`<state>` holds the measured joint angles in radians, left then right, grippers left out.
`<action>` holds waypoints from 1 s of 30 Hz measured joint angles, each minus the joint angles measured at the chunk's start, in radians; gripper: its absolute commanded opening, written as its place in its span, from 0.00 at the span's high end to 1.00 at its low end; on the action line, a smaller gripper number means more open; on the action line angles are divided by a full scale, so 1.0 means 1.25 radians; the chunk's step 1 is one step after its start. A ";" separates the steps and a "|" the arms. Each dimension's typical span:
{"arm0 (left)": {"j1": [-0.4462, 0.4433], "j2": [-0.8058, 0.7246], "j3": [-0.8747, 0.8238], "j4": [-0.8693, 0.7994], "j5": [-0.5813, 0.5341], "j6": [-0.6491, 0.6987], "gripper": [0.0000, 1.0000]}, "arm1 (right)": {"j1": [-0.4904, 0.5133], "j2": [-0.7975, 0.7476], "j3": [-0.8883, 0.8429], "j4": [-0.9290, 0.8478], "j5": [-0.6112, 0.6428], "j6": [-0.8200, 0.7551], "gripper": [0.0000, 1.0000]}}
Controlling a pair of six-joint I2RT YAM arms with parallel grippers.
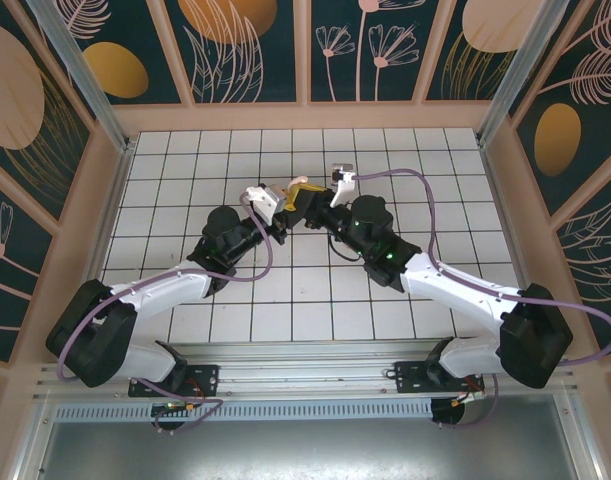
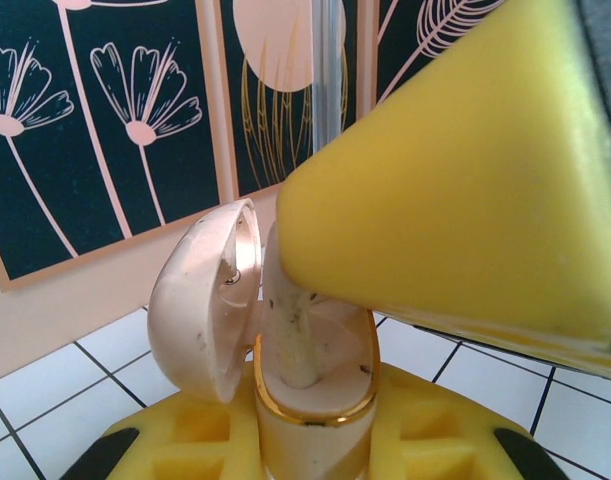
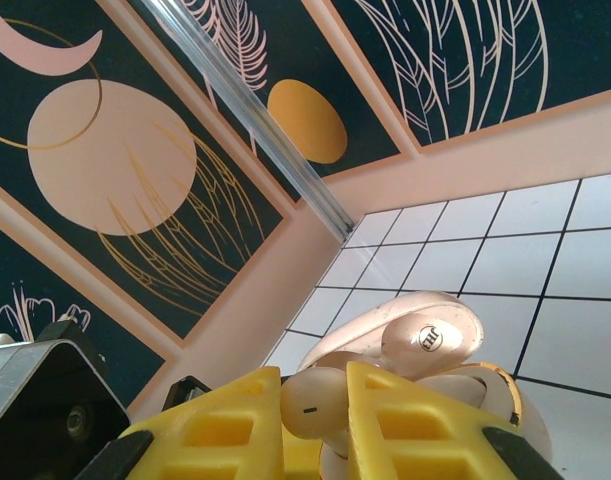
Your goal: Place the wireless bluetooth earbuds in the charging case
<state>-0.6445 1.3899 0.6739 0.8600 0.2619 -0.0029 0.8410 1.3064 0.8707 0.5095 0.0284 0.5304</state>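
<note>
The charging case (image 2: 310, 405) is a pale cream shell with a gold rim. It stands upright, and my left gripper (image 2: 313, 445) is shut on its body between yellow fingers (image 2: 175, 440). Its lid (image 2: 200, 305) hangs open to the left. A cream earbud (image 3: 320, 400) is pinched in my right gripper (image 3: 315, 412). The earbud's stem (image 2: 290, 330) reaches down into the case's open well. In the right wrist view, the lid (image 3: 430, 335) and gold rim (image 3: 505, 385) lie just beyond the bud. Both grippers (image 1: 290, 200) (image 1: 310, 195) meet above mid-table. A second bud is out of view.
The white tiled floor (image 1: 415, 170) spreads around the grippers. It is fenced by a pale wooden border and dark floral wall panels (image 1: 255, 50). A metal post (image 3: 255, 120) runs down one corner. Purple cables loop over both arms.
</note>
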 measured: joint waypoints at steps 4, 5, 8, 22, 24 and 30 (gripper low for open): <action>-0.002 0.000 0.000 -0.001 -0.002 0.000 0.86 | 0.002 0.000 -0.002 -0.002 0.008 0.003 0.82; -0.002 0.000 0.000 -0.003 -0.002 0.000 0.86 | 0.003 -0.001 -0.002 -0.003 0.011 0.003 0.82; -0.004 0.000 0.000 -0.007 -0.001 0.000 0.86 | 0.006 -0.005 -0.005 -0.012 0.027 0.014 0.82; -0.016 0.000 -0.001 -0.034 0.009 0.002 0.86 | 0.013 -0.031 -0.030 -0.037 0.052 0.072 0.77; -0.016 0.000 -0.001 -0.035 0.011 0.002 0.86 | 0.013 -0.031 -0.030 -0.039 0.054 0.073 0.77; -0.016 0.000 -0.001 -0.037 0.011 0.002 0.86 | 0.015 -0.031 -0.030 -0.041 0.056 0.078 0.75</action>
<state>-0.6640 1.3899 0.6727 0.8135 0.2760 0.0002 0.8593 1.2682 0.8337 0.4587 0.0982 0.6281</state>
